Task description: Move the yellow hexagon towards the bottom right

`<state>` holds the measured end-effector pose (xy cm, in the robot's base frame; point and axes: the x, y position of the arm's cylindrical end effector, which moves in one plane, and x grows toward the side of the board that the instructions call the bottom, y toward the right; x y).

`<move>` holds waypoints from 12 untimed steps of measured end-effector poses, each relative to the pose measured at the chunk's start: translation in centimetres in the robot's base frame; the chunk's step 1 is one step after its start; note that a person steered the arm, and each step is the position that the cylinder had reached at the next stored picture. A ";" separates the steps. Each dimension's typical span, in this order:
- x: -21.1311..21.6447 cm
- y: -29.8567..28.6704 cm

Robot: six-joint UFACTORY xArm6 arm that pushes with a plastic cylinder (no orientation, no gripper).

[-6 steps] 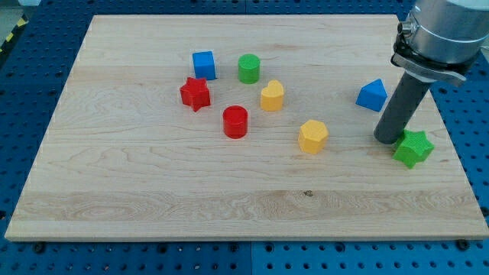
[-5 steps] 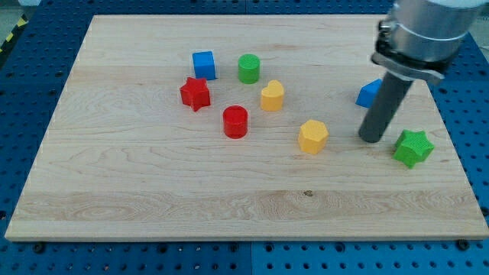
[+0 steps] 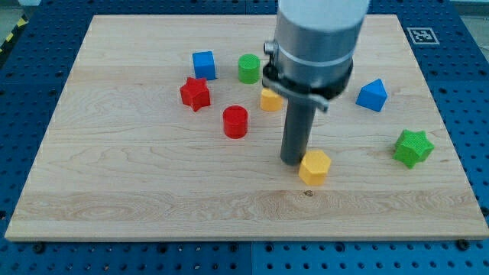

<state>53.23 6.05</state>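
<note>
My tip (image 3: 293,160) rests on the bench (image 3: 114,191), touching the upper-left edge of the yellow hexagon (image 3: 315,166). The hexagon lies just right of the bench centre, toward the view's bottom.

Jaws: none fitted; the arm ends in a plain rod, so no open or closed state applies.

Risks, as judged from this position:
- Contact is off the hexagon's centre line. A push could spin the block or let it slip past the tip.
- The green star (image 3: 413,147) lies to the right, well apart. A path drifting rightward could strike it.
- Overshoot could carry the hexagon off the bench's lower-right edge.

Containers: none visible. All blocks sit directly on the bench.
</note>
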 end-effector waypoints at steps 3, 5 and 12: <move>5.2 -0.2; 3.8 -3.3; 1.9 2.3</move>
<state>55.13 8.38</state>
